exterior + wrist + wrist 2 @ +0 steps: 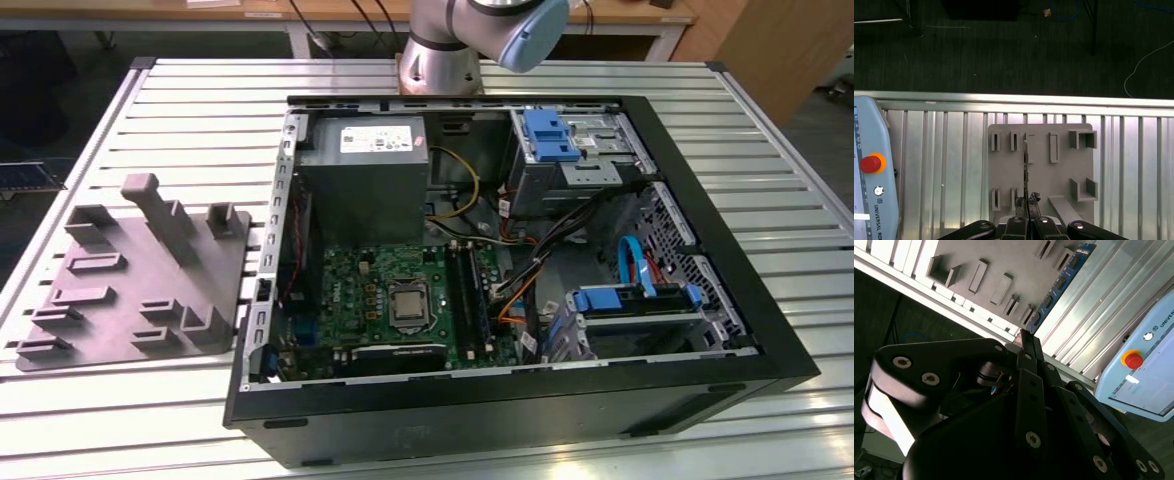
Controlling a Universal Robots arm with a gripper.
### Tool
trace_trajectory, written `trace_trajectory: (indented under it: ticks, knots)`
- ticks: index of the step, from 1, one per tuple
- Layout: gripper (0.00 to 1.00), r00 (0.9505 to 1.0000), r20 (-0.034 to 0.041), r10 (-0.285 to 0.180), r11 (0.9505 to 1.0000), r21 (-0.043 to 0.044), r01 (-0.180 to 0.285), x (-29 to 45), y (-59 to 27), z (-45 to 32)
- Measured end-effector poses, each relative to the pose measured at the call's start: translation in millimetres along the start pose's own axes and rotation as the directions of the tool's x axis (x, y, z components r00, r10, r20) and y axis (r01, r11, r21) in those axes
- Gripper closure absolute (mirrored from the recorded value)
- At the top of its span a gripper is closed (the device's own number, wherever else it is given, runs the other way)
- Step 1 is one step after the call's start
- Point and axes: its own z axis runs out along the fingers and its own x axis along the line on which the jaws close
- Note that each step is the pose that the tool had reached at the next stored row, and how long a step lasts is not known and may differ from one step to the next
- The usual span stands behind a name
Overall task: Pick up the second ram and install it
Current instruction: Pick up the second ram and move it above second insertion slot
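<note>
In the first wrist view my gripper [1027, 202] is shut on the second ram [1025, 165], a thin stick seen edge-on that reaches out from the fingertips over the grey moulded fixture tray [1064, 165]. The second wrist view shows the same stick [1061, 282] as a blue board with small black chips, running on from the dark closed fingers of the gripper [1024, 337], with the tray [999, 260] behind it. The stick is held well clear of the tray. In the exterior view the tray [134, 280] lies at the exterior view's left, beside the open computer case [747, 330].
Inside the case the green motherboard [380, 290] carries long black socket strips [467, 290], with a power supply [360, 180] and cables [534, 270] around it. A teach pendant with a red button [869, 164] lies on the slatted metal table [944, 165]. Dark floor lies beyond the table edge.
</note>
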Motion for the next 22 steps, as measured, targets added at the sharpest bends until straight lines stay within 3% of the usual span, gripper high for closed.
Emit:
trace_trajectory:
  ticks: [3, 13, 22]
  knots:
    - [0.89, 1.0000, 0.0000, 0.000, 1.0000, 0.0000, 0.000, -0.1, 0.1, -3.3]
    - [0.89, 1.0000, -0.0002, 0.000, 1.0000, 0.0000, 0.000, -0.3, -0.5, -3.7]
    - [0.89, 1.0000, 0.0002, 0.000, 1.0000, 0.0002, 0.000, 0.0, -10.4, -3.9]
